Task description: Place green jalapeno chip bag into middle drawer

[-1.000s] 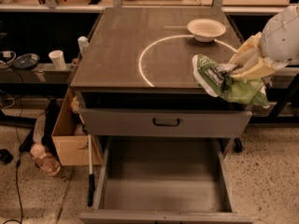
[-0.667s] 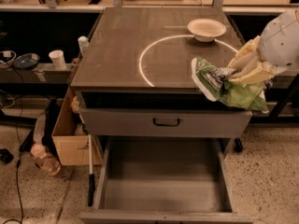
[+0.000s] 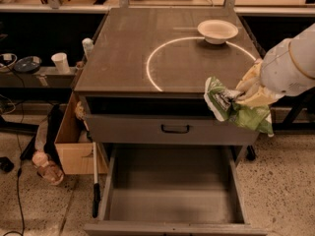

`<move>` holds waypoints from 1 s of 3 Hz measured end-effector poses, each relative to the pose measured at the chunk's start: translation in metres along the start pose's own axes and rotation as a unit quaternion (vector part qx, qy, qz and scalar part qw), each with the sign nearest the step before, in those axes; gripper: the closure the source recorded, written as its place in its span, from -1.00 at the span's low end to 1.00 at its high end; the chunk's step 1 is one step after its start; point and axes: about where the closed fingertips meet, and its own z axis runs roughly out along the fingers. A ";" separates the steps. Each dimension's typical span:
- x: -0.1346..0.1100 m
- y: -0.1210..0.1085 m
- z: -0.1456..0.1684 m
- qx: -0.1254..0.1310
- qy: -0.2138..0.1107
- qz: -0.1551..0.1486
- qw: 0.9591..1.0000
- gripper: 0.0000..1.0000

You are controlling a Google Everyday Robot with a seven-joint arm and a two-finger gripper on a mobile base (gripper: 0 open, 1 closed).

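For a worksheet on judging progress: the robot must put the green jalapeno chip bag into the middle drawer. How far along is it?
Done: the middle drawer stands open, and the gripper is shut on the green jalapeno chip bag. In hand: the bag hangs at the front right corner of the cabinet top. Left: lower it into the open drawer and release.

Middle drawer (image 3: 172, 198) open from above; tool (image 3: 242, 95), clutching green jalapeno chip bag (image 3: 221, 101), hangs beside tabletop (image 3: 142, 43), front-right.

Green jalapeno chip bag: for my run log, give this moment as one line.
gripper: shut on green jalapeno chip bag | where: at tabletop front edge | middle drawer: open, bag not inside
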 end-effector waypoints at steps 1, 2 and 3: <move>0.019 0.010 0.036 -0.002 0.035 0.030 0.999 1.00; 0.032 0.018 0.054 -0.011 0.053 0.047 0.997 1.00; 0.032 0.018 0.054 -0.011 0.053 0.047 0.997 1.00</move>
